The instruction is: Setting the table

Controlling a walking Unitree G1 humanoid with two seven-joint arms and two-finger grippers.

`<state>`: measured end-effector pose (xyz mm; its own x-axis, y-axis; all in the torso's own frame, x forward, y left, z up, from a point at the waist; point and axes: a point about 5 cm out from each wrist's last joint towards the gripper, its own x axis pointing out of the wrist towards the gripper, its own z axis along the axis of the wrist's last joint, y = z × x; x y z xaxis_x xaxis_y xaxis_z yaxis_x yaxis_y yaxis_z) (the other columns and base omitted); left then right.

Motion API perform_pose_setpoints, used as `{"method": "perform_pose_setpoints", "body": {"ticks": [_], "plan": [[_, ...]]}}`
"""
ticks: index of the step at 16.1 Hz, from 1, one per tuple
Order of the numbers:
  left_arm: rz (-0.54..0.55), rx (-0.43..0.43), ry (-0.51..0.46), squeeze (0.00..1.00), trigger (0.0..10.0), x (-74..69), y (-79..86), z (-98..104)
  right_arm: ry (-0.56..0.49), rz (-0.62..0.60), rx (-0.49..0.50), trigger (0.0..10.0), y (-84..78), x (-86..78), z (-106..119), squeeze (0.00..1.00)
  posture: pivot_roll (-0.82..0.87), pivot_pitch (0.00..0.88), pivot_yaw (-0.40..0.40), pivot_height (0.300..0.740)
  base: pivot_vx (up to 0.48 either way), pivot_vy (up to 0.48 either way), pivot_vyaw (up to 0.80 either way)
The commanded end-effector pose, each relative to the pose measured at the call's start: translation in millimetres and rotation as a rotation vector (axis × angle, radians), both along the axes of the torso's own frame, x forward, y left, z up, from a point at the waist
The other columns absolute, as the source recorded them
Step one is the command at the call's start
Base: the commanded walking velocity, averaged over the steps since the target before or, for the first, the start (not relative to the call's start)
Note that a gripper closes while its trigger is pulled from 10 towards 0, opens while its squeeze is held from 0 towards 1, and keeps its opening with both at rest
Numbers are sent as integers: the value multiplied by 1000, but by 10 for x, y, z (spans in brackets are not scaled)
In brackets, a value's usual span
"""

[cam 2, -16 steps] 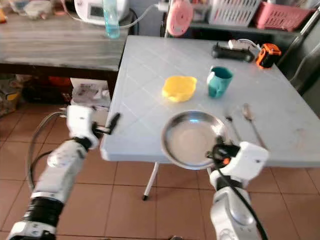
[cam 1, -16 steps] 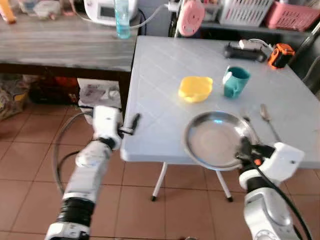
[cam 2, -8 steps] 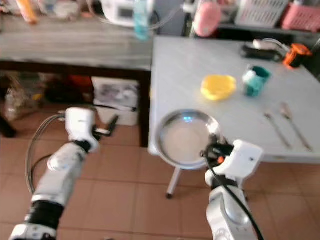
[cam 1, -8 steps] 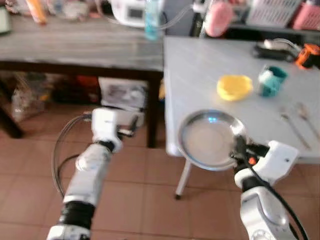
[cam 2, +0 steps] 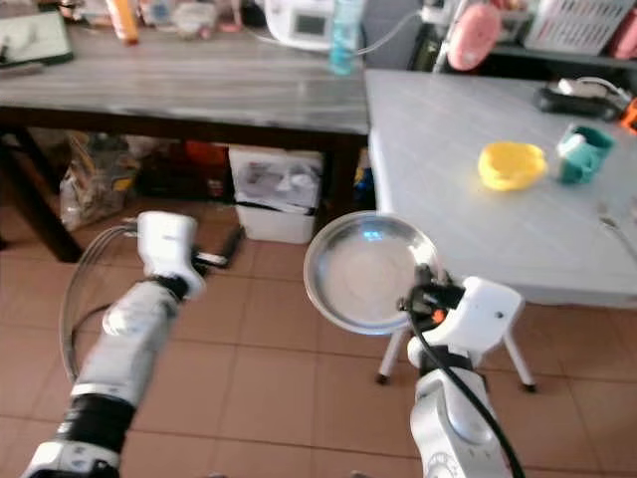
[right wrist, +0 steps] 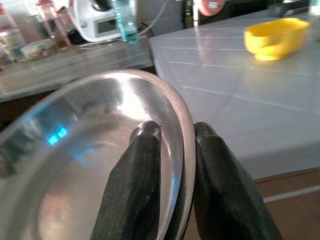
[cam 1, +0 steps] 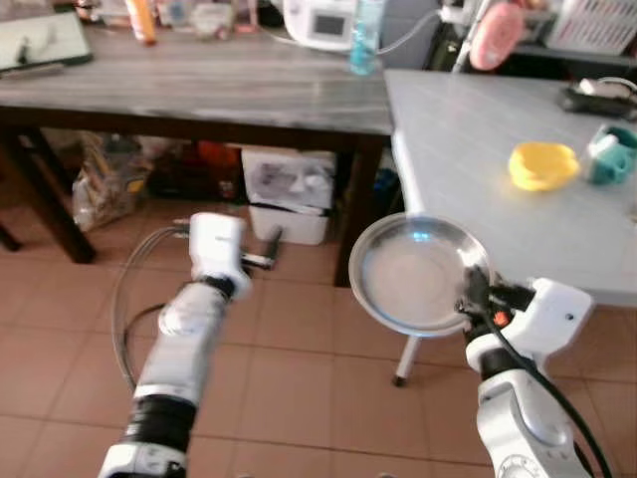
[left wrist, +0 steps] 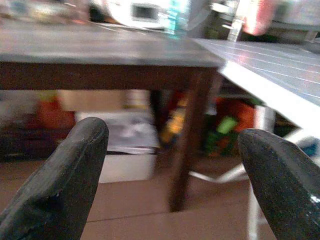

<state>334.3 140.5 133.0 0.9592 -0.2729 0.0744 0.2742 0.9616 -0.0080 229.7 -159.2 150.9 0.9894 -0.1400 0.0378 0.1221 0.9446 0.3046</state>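
Note:
A round steel plate (cam 1: 413, 271) hangs in the air over the tiled floor, just off the white table's (cam 1: 478, 169) near left corner. My right gripper (cam 1: 476, 292) is shut on the plate's rim, one finger inside (right wrist: 145, 165) and one outside. On the white table lie a yellow bowl (cam 1: 542, 164) and a teal mug (cam 1: 609, 154). My left gripper (cam 1: 271, 244) is held out over the floor to the left, open, with nothing between its fingers (left wrist: 55, 195).
A long dark wooden table (cam 1: 199, 85) stands at the left, butted against the white one, with a blue bottle (cam 1: 366, 35) and a white appliance (cam 1: 318, 20) on it. Storage boxes (cam 1: 289, 189) and bags sit underneath. Tiled floor lies in front.
The whole view has swung to the left. The plate, held by my right gripper, has come off the white table's edge and now hangs beside it over the floor.

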Motion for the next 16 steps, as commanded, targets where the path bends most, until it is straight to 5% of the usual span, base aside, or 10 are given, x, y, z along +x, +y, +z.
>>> {"method": "perform_pose_setpoints", "body": {"ticks": [1,13,16], "plan": [[-29,2,-2,0,10000,-3,-108,0,-11,-31,-1,10000,-58,-21,23,0,54,115,-45,740,0,480,0],[2,16,-9,0,10000,28,-85,6,-31,-46,-28,10000,-132,3,67,0,53,109,-44,740,0,479,0],[-2,13,-26,0,10000,30,-81,29,-31,-48,-32,10000,-138,-5,67,0,50,107,-42,740,0,0,0]]}}
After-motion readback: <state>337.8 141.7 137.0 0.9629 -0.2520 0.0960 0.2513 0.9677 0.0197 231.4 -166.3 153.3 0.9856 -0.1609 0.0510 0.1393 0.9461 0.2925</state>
